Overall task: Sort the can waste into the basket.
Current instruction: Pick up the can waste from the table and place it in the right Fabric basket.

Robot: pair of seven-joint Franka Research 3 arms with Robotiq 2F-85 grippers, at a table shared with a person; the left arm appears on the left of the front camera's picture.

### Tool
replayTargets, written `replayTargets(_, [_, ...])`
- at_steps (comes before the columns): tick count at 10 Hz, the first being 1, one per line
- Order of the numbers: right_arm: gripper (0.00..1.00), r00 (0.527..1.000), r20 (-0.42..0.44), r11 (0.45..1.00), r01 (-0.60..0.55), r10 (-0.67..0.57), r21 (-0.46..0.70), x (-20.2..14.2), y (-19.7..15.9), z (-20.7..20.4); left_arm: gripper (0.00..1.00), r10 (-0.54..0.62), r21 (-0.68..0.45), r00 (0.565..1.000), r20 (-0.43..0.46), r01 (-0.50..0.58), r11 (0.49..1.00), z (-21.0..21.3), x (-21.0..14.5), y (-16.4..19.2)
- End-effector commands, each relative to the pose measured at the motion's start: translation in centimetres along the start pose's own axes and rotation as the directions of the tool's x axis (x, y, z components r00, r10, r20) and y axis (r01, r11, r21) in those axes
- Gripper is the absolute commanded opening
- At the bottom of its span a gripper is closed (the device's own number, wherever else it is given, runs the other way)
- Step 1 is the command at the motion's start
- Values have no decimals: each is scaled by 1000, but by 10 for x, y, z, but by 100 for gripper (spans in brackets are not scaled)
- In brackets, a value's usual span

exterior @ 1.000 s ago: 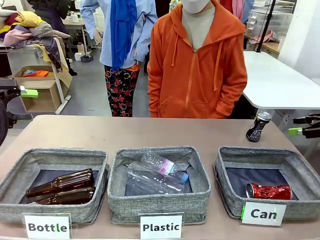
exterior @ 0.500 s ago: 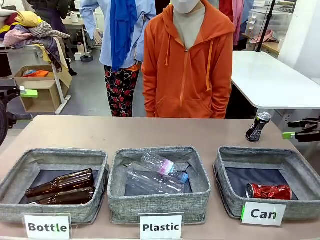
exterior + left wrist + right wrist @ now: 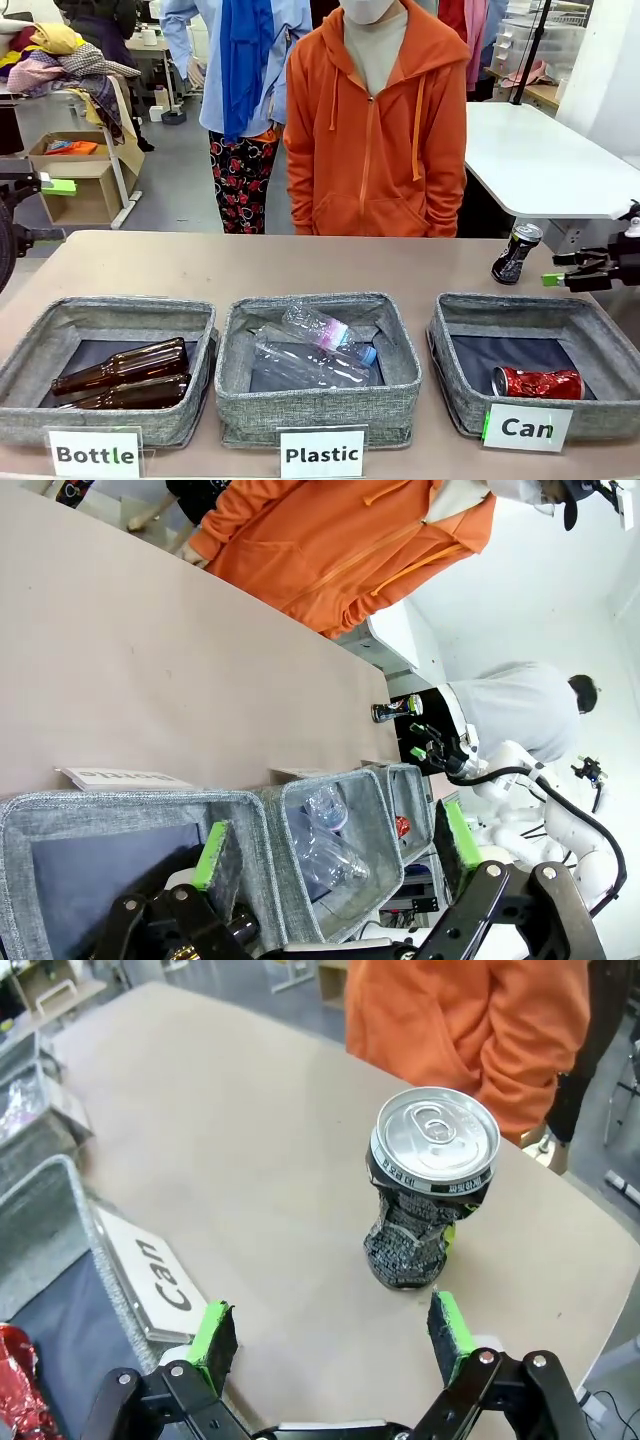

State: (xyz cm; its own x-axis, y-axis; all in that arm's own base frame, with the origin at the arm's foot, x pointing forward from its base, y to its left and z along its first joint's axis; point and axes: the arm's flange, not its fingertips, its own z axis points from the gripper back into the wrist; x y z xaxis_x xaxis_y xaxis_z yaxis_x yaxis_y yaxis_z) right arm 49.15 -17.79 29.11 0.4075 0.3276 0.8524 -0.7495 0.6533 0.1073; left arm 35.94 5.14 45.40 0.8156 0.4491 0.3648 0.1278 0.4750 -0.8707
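Tan table (image 3: 300,262), lab clutter behind it. Nearest me, three grey baskets in a row: Bottle basket (image 3: 60,325) with two brown glass bottles (image 3: 122,375), Plastic basket (image 3: 318,400) with clear plastic bottles (image 3: 315,350), Can basket (image 3: 600,340) with the crushed red can (image 3: 538,382) lying in its front corner.

Right gripper (image 3: 572,270) comes in level from the right edge above the Can basket's far rim, fingers spread, nothing held. From the right wrist I see the black can (image 3: 428,1190) standing dented but upright on the table, just ahead of the gap between the green pads (image 3: 452,1325), no contact. It's beyond the basket's far wall.

Left gripper (image 3: 330,850) hangs over the Bottle basket, jaws wide, empty.

Person in an orange hoodie (image 3: 375,120) stands at the far edge, hands hidden.
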Motion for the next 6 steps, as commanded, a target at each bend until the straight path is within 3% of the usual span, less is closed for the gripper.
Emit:
replayTargets(1, [100, 998, 51, 999, -32, 33, -7, -3, -5, -15, 100, -15, -1, 1000, -12, 14, 1000, 3, -2, 2])
replayTargets(6, [100, 990, 121, 997, -68, 73, -45, -5, -5, -43, 100, -15, -1, 1000, -12, 14, 1000, 3, -2, 2])
